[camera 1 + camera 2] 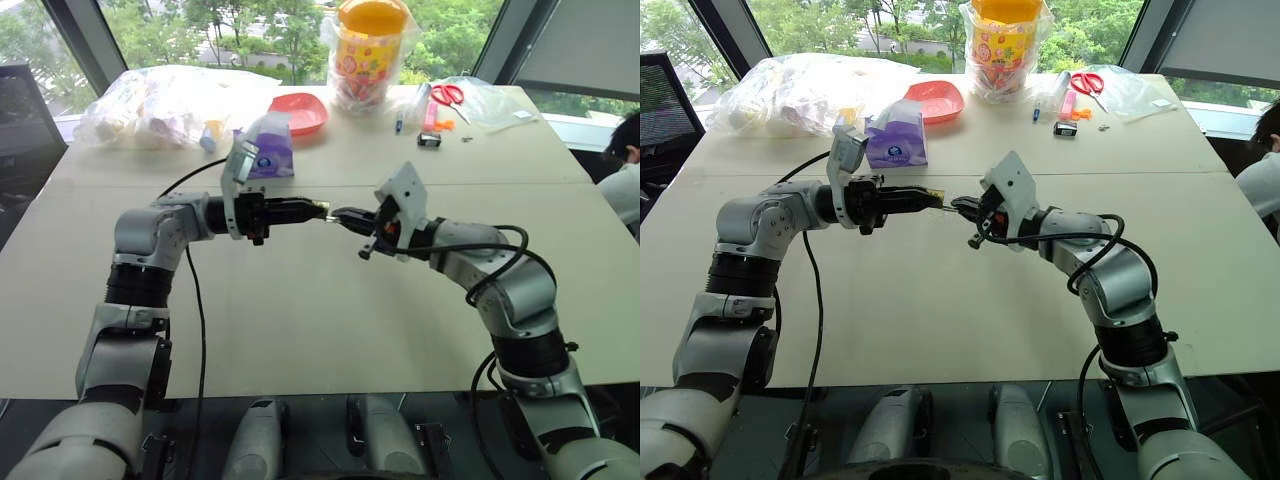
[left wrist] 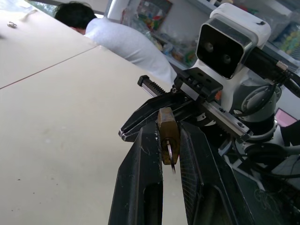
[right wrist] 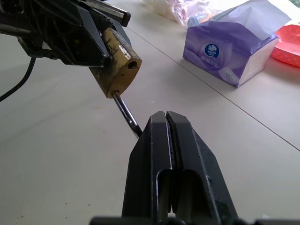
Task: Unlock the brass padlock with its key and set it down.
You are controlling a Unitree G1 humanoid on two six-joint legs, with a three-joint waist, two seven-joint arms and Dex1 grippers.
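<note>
Above the wide beige tabletop [image 1: 300, 320], near a purple tissue box [image 3: 232, 54]: left gripper [image 1: 312, 209], jaws pinching the small brass padlock [image 3: 117, 70] in mid-air; right gripper [image 3: 165, 123], jaws pressed together, just beside a thin silvery metal shackle [image 3: 126, 114] jutting from the padlock.

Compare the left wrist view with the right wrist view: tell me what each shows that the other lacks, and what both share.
Left wrist view alone: a person in a white top beyond the table, and the right arm's wrist camera.

Right wrist view alone: a purple tissue box and a red dish.

Both: the brass padlock clamped in the left gripper, a thin metal piece, apparently the shackle rather than the key, sticking out of it, the shut right gripper, and the table.
</note>
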